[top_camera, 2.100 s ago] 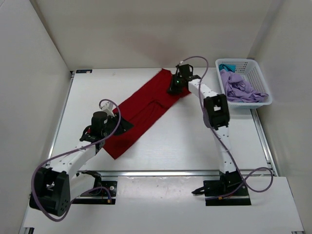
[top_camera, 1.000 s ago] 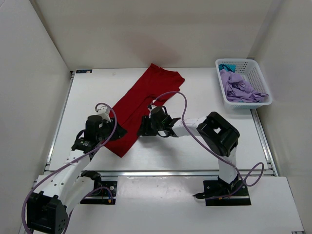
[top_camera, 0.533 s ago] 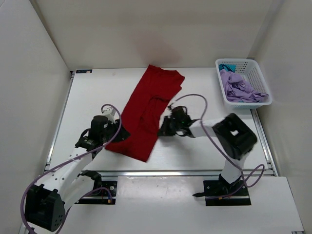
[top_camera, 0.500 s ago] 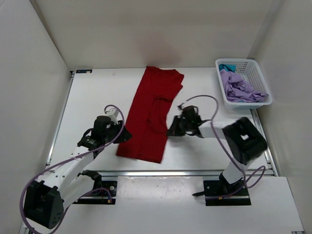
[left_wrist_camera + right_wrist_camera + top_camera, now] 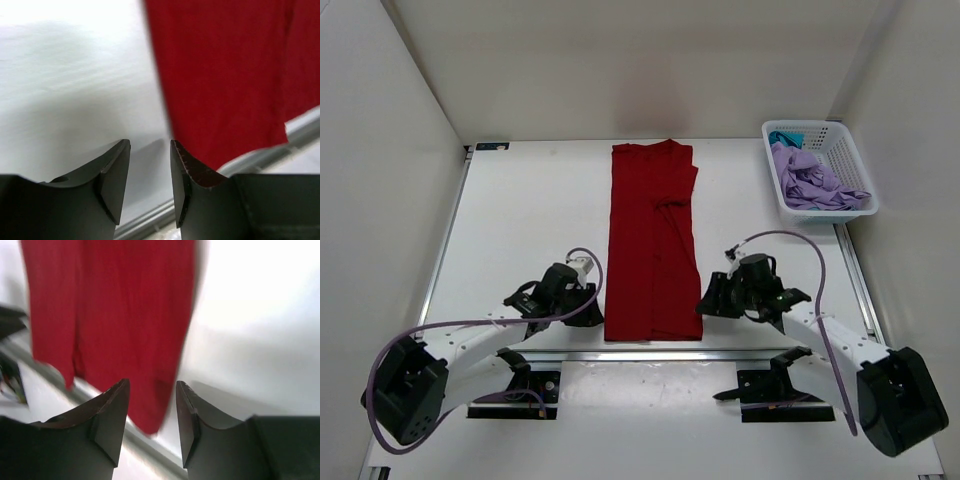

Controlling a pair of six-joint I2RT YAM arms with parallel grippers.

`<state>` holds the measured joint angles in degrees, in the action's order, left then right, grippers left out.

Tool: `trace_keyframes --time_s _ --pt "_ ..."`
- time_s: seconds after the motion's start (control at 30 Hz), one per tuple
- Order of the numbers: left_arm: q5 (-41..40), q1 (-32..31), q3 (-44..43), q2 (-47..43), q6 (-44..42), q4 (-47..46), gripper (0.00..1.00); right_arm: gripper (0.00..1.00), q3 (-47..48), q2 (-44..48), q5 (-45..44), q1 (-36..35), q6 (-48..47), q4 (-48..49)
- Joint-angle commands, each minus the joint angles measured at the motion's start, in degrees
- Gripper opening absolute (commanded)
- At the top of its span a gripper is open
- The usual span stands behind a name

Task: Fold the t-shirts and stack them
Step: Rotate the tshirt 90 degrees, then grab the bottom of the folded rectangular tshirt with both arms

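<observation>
The dark red t-shirt (image 5: 652,240) lies flat as a long narrow strip running from the far edge to the near edge of the table (image 5: 520,220). My left gripper (image 5: 593,308) sits low by the strip's near left corner, open, with only bare table between its fingers (image 5: 182,170); the red t-shirt (image 5: 225,75) lies just to its right. My right gripper (image 5: 705,300) is by the near right corner, open, and the red t-shirt (image 5: 115,305) has its corner showing past the gap. The lavender t-shirt (image 5: 812,180) and the teal t-shirt (image 5: 782,137) lie crumpled in the basket.
The white lattice basket (image 5: 845,160) stands at the far right of the table. A metal rail (image 5: 650,354) runs along the near table edge, right under the shirt's hem. White walls close in the left, back and right sides.
The red shirt swung from a diagonal lie to a straight strip pulled toward the near edge. Both arms drew back to its near corners. The right jaws have come apart.
</observation>
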<state>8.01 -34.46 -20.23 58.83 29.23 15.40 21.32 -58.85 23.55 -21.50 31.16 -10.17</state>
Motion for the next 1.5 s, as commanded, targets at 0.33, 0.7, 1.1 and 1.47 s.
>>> trace_keyframes --time_s 0.33,0.7,1.1,1.47 --pt "6.67 -6.58 4.24 0.49 4.43 -3.1 0.53 0.37 -10.95 9.81 -0.87 -10.14 10.77 -2.93" --pt "7.98 -9.49 4.67 2.69 4.25 -3.97 0.17 0.0 -10.6 9.89 -1.4 -12.25 11.91 -2.21" --pt "11.58 -10.83 2.4 -15.65 7.69 14.9 0.0 0.0 -9.21 29.12 -3.25 -24.05 25.45 -18.19" --pt "10.72 4.46 -17.99 2.66 1.18 6.33 0.0 0.0 10.57 4.22 3.6 3.1 -2.57 -9.71"
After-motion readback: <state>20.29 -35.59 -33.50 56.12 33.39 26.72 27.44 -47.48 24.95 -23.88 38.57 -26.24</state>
